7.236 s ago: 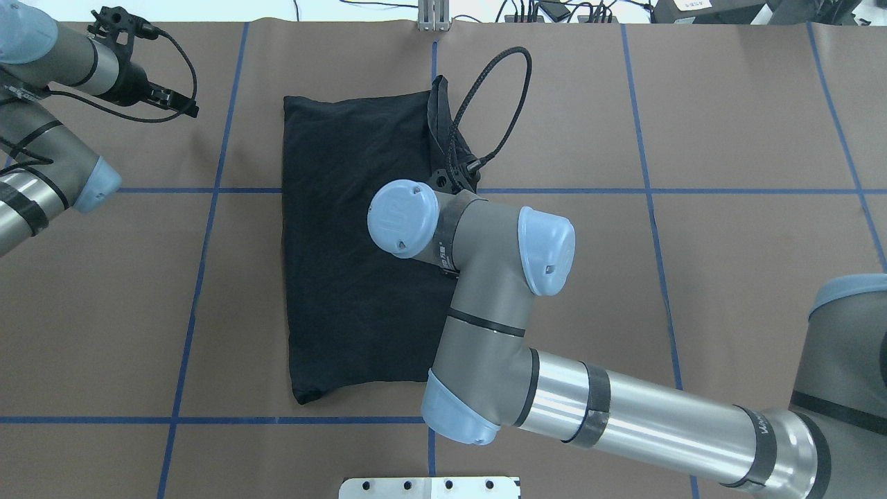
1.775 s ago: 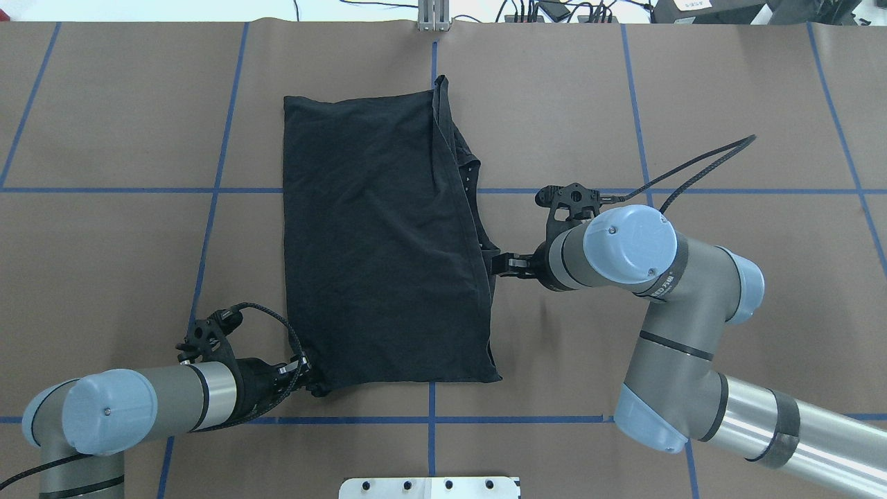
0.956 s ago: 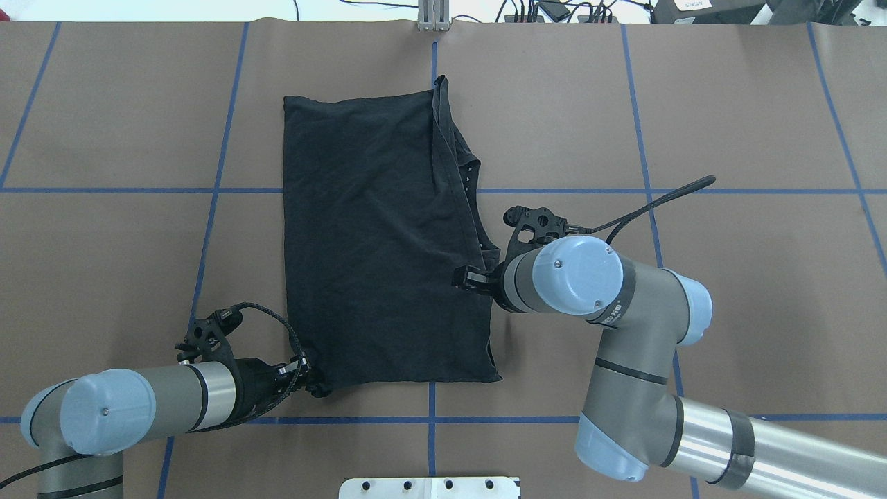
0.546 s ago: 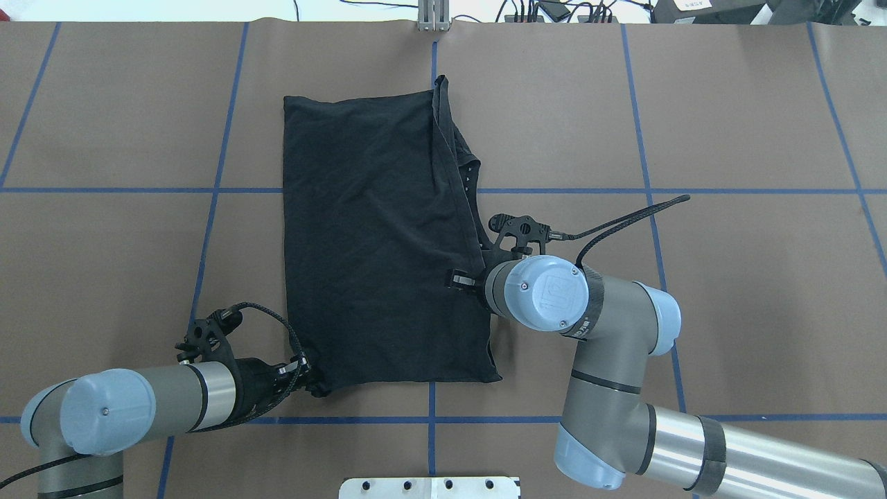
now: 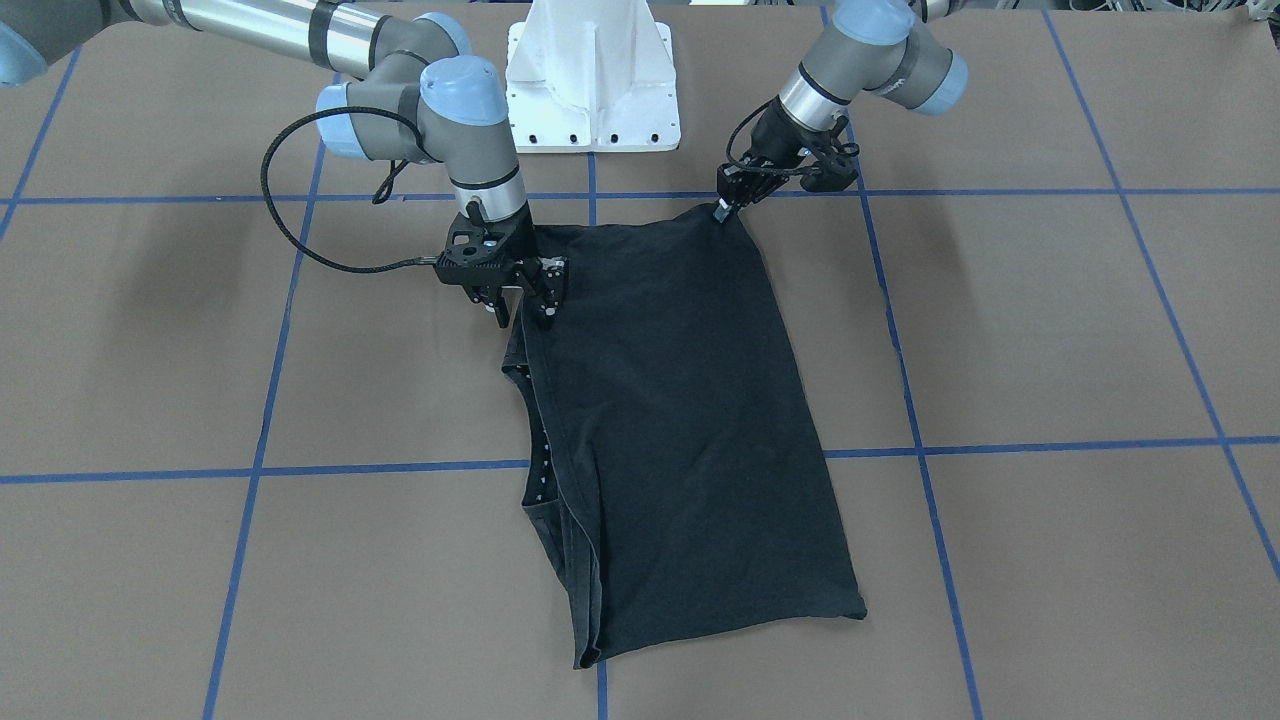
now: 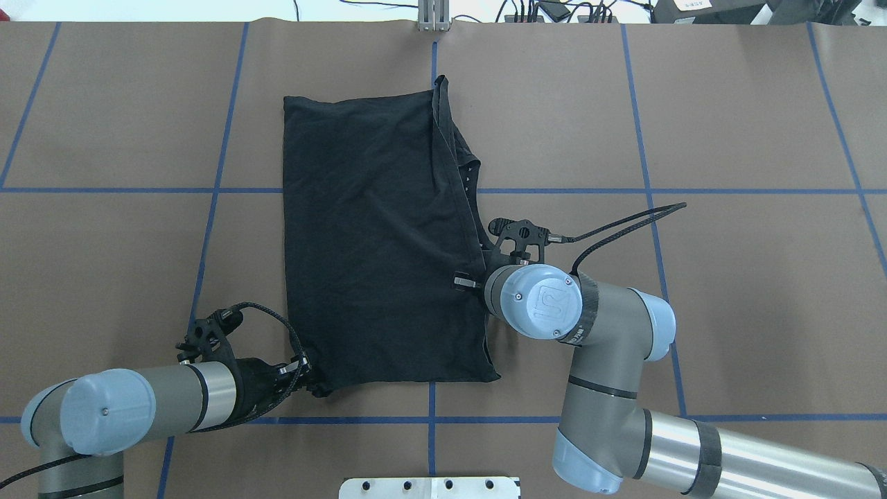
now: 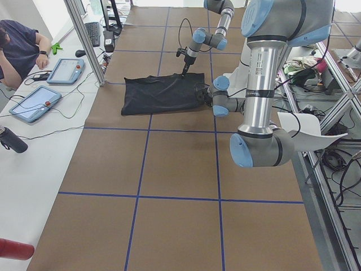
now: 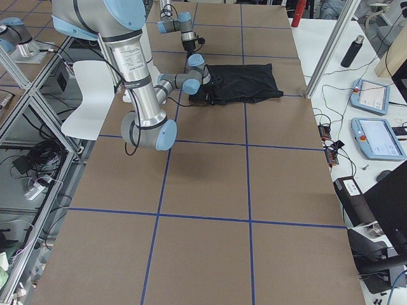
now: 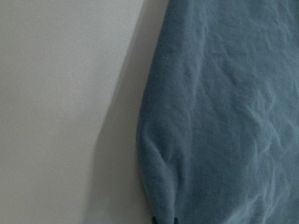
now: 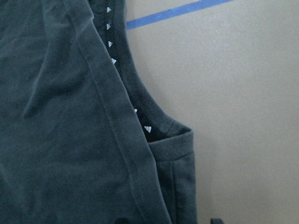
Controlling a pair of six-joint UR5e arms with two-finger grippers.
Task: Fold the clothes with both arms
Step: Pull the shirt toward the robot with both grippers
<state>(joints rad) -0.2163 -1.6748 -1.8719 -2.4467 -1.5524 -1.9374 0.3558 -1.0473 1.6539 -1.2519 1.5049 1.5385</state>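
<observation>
T-shirt (image 6: 374,242) corner sits pinched in left hand (image 6: 313,380).

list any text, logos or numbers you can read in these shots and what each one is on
"UR" (logo, turned sideways): on the light-blue joint cap of the right arm.
Small white lettering on the black band beside that cap: too blurred to read.
White triangles along the collar tape of the T-shirt: marks only, no letters.
Screens of the tablets beside the table: too small to read.
</observation>
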